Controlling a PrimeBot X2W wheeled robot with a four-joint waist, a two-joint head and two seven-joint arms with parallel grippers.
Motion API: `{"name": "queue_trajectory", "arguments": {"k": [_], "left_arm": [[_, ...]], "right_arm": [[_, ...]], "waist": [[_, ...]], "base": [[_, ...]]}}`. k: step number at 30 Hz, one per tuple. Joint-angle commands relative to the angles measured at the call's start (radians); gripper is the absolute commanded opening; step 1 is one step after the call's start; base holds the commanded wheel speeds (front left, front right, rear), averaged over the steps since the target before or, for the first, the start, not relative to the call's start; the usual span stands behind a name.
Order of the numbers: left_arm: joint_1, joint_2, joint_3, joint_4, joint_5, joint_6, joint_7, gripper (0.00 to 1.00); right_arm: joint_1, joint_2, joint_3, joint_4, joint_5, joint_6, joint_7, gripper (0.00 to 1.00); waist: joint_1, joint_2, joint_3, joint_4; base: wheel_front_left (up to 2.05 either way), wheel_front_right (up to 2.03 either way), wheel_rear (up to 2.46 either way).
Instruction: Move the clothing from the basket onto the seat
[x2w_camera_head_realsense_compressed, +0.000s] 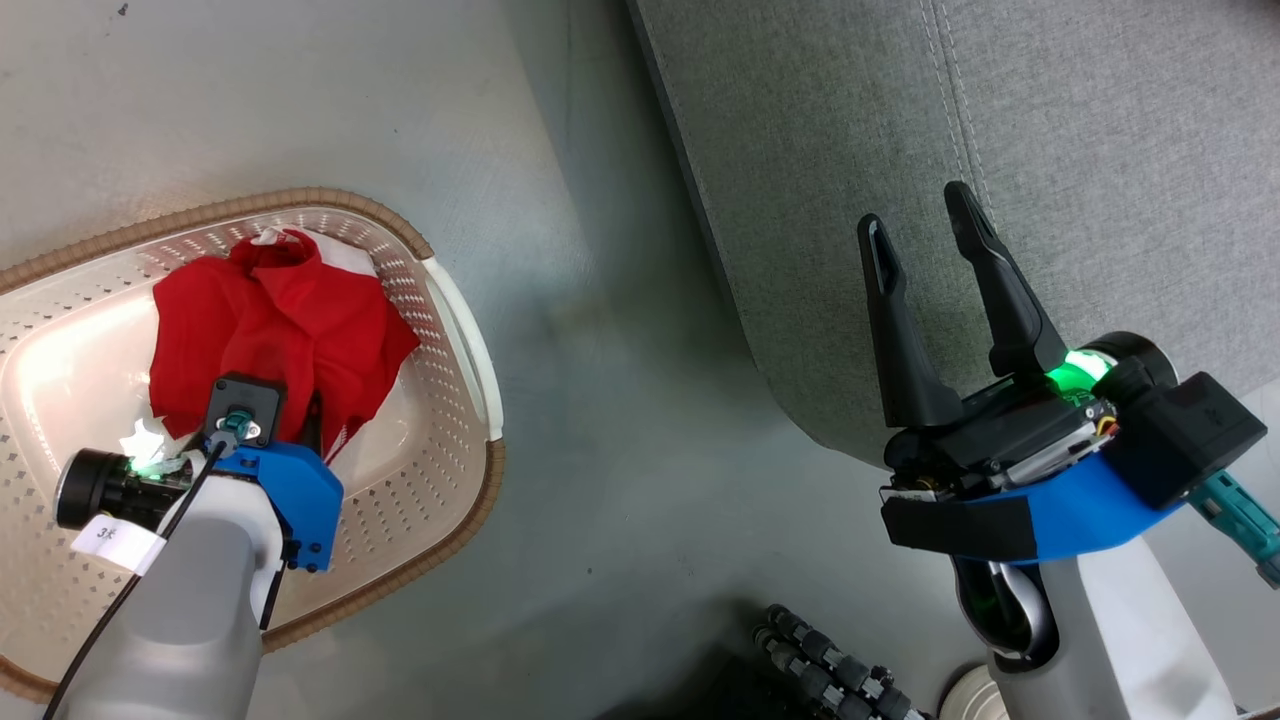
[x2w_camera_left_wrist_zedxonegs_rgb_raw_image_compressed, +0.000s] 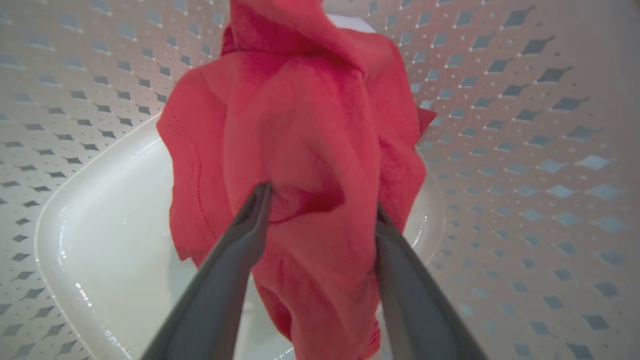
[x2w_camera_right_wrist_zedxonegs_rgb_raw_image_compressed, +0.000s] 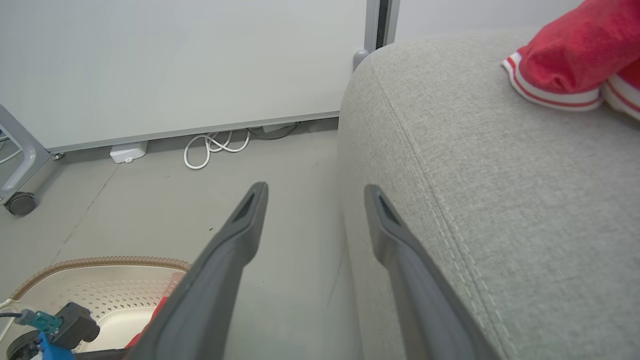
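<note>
The basket (x2w_camera_head_realsense_compressed: 455, 440) stands on the floor (x2w_camera_head_realsense_compressed: 620, 450) near the seat (x2w_camera_head_realsense_compressed: 1050, 150), with a strip of floor between them. One red garment (x2w_camera_head_realsense_compressed: 270, 330) lies bunched inside the basket, toward its far side, covering part of the smooth white bottom. The left arm reaches down over it, and in the head view the wrist hides the claw. The left wrist view shows the left claw (x2w_camera_left_wrist_zedxonegs_rgb_raw_image_compressed: 320, 205) spread wide, its two fingers (x2w_camera_left_wrist_zedxonegs_rgb_raw_image_compressed: 235, 265) set on either side of a raised fold of the garment. The cloth fills the gap and touches both fingers, yet the jaws are not closed on it.

The right claw (x2w_camera_head_realsense_compressed: 915, 210) hovers at the seat's edge, also wide open and holding nothing. One finger is over the cushion and the other over the floor. The right wrist view shows a second garment (x2w_camera_right_wrist_zedxonegs_rgb_raw_image_compressed: 570, 50), red with white-striped trim, lying on top of the seat, well apart from that claw. A white cable (x2w_camera_right_wrist_zedxonegs_rgb_raw_image_compressed: 210, 150) lies looped on the floor by the wall.
</note>
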Motion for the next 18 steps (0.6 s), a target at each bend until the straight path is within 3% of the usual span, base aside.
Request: {"name": "queue_trajectory", "arguments": {"k": [1,18], "left_arm": [[-0.023,-0.001,-0.003,0.005,0.000,0.002,-0.002,0.00],[-0.047,-0.011,0.008,0.070,-0.054,-0.020,-0.051,0.00]], "right_arm": [[0.009,0.001,-0.003,-0.005,-0.005,0.000,-0.003,1.00],[-0.041,0.001,0.035,0.010,0.010,0.000,-0.003,1.00]], "waist": [[-0.0001,0.0000,0.000,0.000],[-0.0001,0.0000,-0.031,-0.008]], "base": [[0.00,0.00,0.00],[0.00,0.00,0.00]]}}
